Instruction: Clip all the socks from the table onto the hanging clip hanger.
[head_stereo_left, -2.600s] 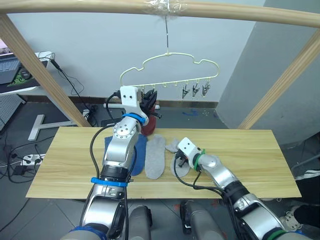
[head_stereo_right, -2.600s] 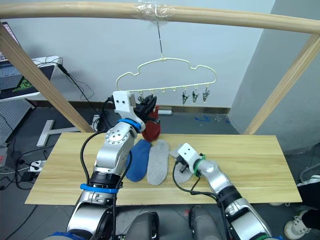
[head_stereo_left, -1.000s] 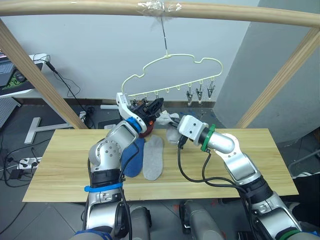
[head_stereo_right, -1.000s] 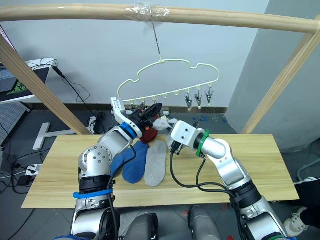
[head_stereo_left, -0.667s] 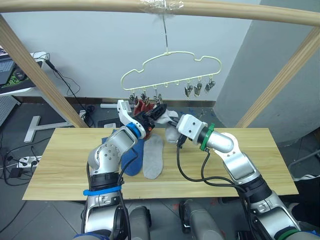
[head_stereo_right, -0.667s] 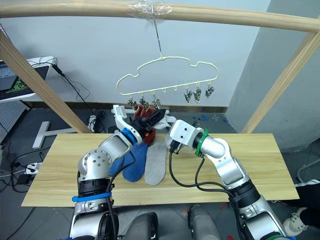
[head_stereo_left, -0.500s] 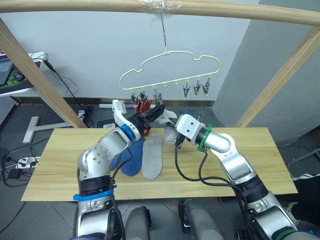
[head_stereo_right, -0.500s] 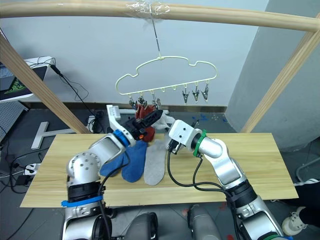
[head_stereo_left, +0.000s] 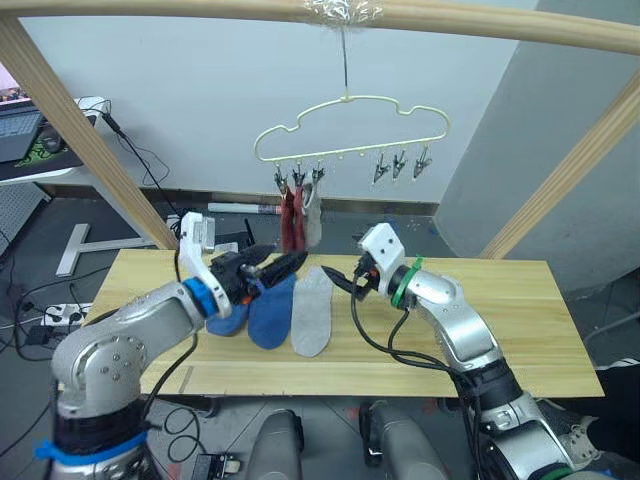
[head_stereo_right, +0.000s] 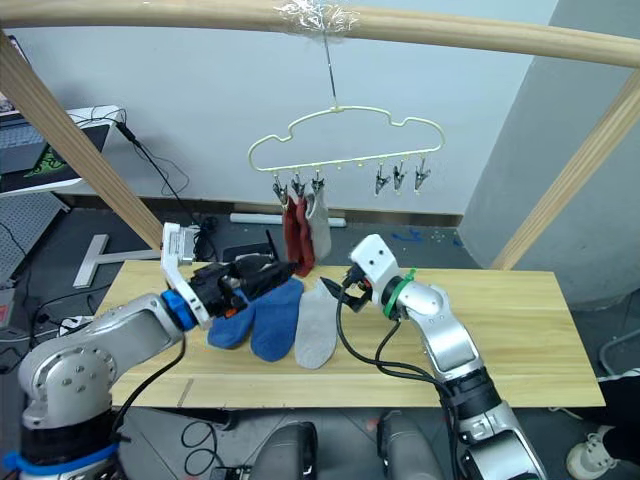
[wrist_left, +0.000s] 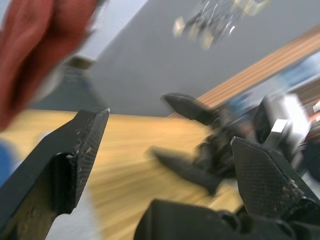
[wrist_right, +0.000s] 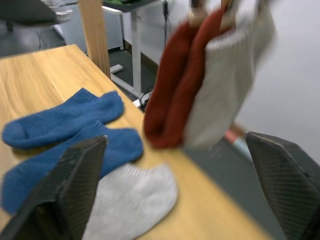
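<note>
**Three socks hung, three on the planks**

Cables and a desk sit off to my left, a grey wall behind. On the table (head_stereo_left: 480, 330), my left gripper (head_stereo_left: 285, 264) hovers, fingers apart, over two blue socks (head_stereo_left: 270, 312). A grey sock (head_stereo_left: 311, 320) lies beside them. Above, the clip hanger (head_stereo_left: 350, 130) holds two rust socks (head_stereo_left: 291, 222) and seemingly a grey one (head_stereo_right: 320, 225). My right gripper (head_stereo_left: 340, 281) is spread, empty.

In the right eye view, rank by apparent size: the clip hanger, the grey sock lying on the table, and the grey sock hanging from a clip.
1. clip hanger, widest by far
2. grey sock on the table
3. hanging grey sock, beside the red socks and farther from the camera, so its true size is unsure
</note>
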